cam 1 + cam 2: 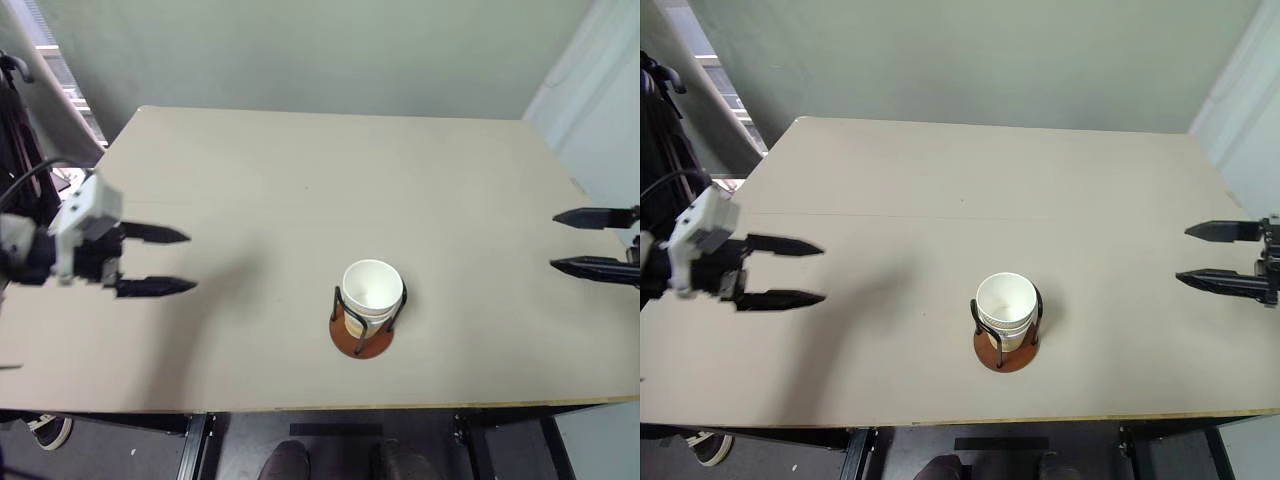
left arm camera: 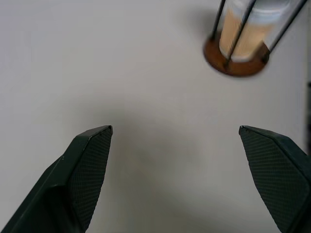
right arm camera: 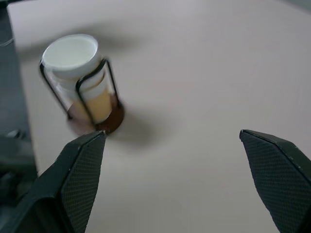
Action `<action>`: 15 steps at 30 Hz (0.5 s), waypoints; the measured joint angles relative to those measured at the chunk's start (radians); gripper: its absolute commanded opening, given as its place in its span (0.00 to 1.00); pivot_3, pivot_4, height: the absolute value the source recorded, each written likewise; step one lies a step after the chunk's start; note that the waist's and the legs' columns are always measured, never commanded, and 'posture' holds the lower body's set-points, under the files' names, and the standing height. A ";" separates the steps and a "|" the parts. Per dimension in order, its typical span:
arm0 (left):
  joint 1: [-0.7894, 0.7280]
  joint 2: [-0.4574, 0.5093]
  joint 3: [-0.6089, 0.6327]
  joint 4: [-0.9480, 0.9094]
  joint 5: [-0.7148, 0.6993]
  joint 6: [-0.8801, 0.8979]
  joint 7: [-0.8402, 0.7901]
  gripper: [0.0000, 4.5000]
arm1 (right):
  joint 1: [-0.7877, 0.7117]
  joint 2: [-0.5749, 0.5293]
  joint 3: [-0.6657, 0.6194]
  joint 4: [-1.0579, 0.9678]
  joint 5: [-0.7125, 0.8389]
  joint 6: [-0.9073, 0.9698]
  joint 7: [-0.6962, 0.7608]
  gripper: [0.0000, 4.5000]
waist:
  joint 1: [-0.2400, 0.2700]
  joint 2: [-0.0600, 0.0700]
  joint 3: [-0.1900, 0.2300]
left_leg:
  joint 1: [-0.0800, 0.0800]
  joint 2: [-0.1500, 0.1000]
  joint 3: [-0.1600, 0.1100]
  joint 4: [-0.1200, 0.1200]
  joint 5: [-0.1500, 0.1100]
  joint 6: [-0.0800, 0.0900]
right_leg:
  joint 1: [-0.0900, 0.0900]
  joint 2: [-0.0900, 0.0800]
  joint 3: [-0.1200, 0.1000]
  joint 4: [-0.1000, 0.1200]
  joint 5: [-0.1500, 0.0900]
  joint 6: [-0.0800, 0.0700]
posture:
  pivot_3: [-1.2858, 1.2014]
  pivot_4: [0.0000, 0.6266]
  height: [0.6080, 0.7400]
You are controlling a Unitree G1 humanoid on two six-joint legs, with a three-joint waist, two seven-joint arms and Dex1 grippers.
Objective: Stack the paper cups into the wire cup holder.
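Cups [image 1: 372,290] sit stacked between both parted tools [image 1: 178,261].

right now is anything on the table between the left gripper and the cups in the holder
Nothing visible. Only bare table lies between the open left gripper and the cups stacked in the wire holder.

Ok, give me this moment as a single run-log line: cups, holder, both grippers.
paper cups: nested in wire cup holder | left gripper: open, empty, off to the side | right gripper: open, empty, off to the side | table: otherwise bare
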 measured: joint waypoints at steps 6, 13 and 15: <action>0.064 0.012 0.120 -0.047 -0.016 0.031 0.011 0.99 | -0.141 -0.024 0.060 0.065 -0.031 -0.030 0.042 1.00 | -0.002 -0.001 0.000 | 0.006 0.000 0.000 0.000 0.000 0.001 | 0.003 0.000 0.000 0.006 -0.001 -0.006 | 0.52 0.24 1.00; 0.107 -0.003 0.127 -0.091 -0.019 0.050 0.043 0.99 | -0.148 0.019 0.100 0.073 -0.038 -0.006 0.036 1.00 | -0.008 0.000 0.000 | 0.008 0.000 0.002 -0.001 0.000 0.000 | 0.000 0.000 0.000 0.012 -0.004 -0.011 | 0.52 0.24 1.00; 0.119 -0.003 0.128 -0.101 -0.019 0.052 0.054 0.99 | -0.150 0.019 0.100 0.073 -0.039 -0.003 0.034 1.00 | -0.008 0.000 0.000 | 0.008 0.000 0.002 -0.001 0.000 0.000 | 0.001 0.000 0.000 0.012 -0.005 -0.012 | 0.52 0.24 1.00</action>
